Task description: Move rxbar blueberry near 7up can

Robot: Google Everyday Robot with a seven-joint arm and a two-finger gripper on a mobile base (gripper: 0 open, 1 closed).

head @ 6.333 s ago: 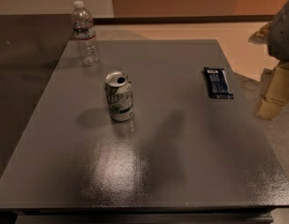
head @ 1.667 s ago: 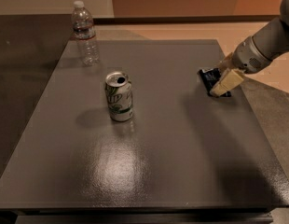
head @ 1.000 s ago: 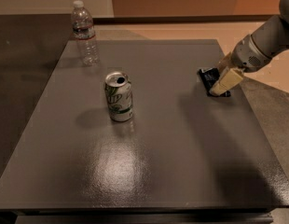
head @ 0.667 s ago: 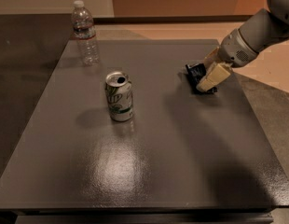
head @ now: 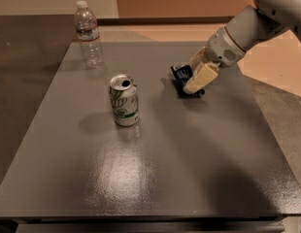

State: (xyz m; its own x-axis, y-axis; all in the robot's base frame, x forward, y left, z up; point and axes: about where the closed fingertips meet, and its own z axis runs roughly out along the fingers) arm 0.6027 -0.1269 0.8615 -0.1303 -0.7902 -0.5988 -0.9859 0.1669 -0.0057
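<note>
One gripper (head: 191, 84) is seen low over the table (head: 155, 178); jaws are clenched on the one rxbar blueberry (head: 180, 73), held tilted between them; one 7up can (head: 124, 100) is stood upright left of the jaws, apart; one water bottle (head: 89, 34) is placed farther left, beyond them.

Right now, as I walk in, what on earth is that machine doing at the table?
The robot's claw is clamped on a small dark-blue snack bar, the rxbar blueberry, over the far right part of the table. The bar is meant to end up next to the 7up can, which stands upright nearer the middle, clearly apart from it. A water bottle stands at the far left corner.
</note>
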